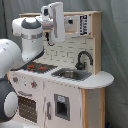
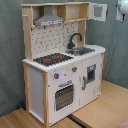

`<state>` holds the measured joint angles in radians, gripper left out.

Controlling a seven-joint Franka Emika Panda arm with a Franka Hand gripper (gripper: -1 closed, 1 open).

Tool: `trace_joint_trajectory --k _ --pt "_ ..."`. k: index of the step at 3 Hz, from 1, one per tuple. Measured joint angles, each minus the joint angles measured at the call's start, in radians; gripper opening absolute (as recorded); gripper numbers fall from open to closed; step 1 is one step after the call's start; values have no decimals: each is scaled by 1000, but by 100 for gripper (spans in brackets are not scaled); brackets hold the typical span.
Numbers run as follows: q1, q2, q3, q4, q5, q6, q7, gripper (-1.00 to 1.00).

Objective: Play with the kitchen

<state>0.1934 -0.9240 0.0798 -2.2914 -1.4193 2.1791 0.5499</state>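
Above: arm link (image 1: 56, 20) at twelve o'clock over the kitchen (image 2: 62, 65) stove top (image 1: 35, 66); gripper state cannot be told.

Arm mostly out of frame; kitchen partly covered

In the first exterior view the robot arm (image 1: 37, 30) hides the grey hood and the left part of the kitchen (image 1: 75, 95), and the arm's base runs off the first exterior view's left edge; the end effector cannot be made out. In the second exterior view only a white piece of the arm (image 2: 123, 7) shows at the top right corner, cut by the edge.
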Motion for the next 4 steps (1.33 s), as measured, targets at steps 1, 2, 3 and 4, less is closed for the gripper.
trace_joint_trajectory --k 1,2,3,4 --pt "0 78 16 59 0 18 1 -100" --pt "0 168 42 99 0 30 23 -100" --pt "0 255 63 104 -1 43 66 -100" --pt "1 333 125 129 -1 62 77 -100"
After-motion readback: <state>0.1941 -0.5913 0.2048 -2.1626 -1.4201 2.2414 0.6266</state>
